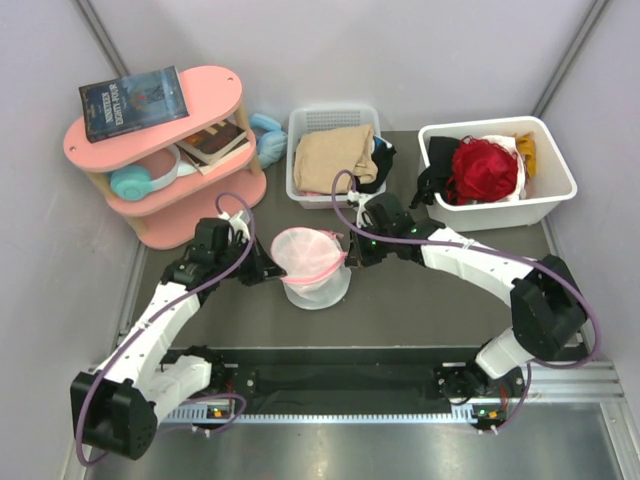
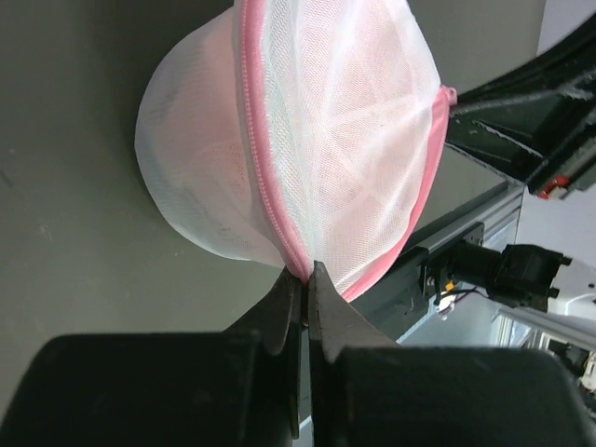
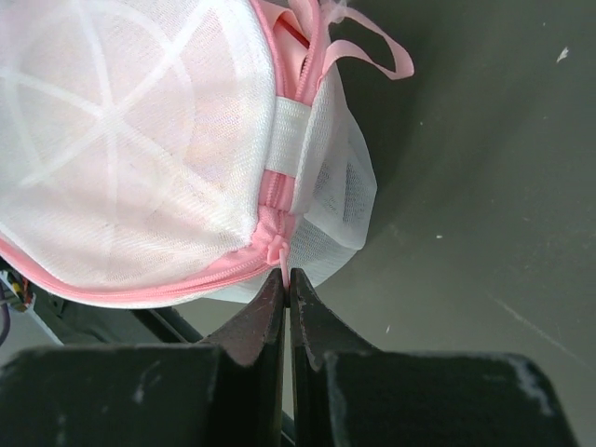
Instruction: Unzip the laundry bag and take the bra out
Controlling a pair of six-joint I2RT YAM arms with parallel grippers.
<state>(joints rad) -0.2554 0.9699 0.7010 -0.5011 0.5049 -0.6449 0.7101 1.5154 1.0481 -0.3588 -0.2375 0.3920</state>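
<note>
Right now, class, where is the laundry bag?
In the top view, the laundry bag is mid-table, pinched between the left pincer and right pincer, before the beige-filled bin.

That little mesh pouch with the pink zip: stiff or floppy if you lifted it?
Probably light: the laundry bag is thin, see-through mesh. Likely springy rather than limp: radial ribs show, and it keeps a domed shape.

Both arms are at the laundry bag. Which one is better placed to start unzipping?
Right. The right gripper is pinched shut at the zipper pull, while the left gripper clamps the pink rim of the laundry bag on the opposite side, better suited to bracing.
</note>
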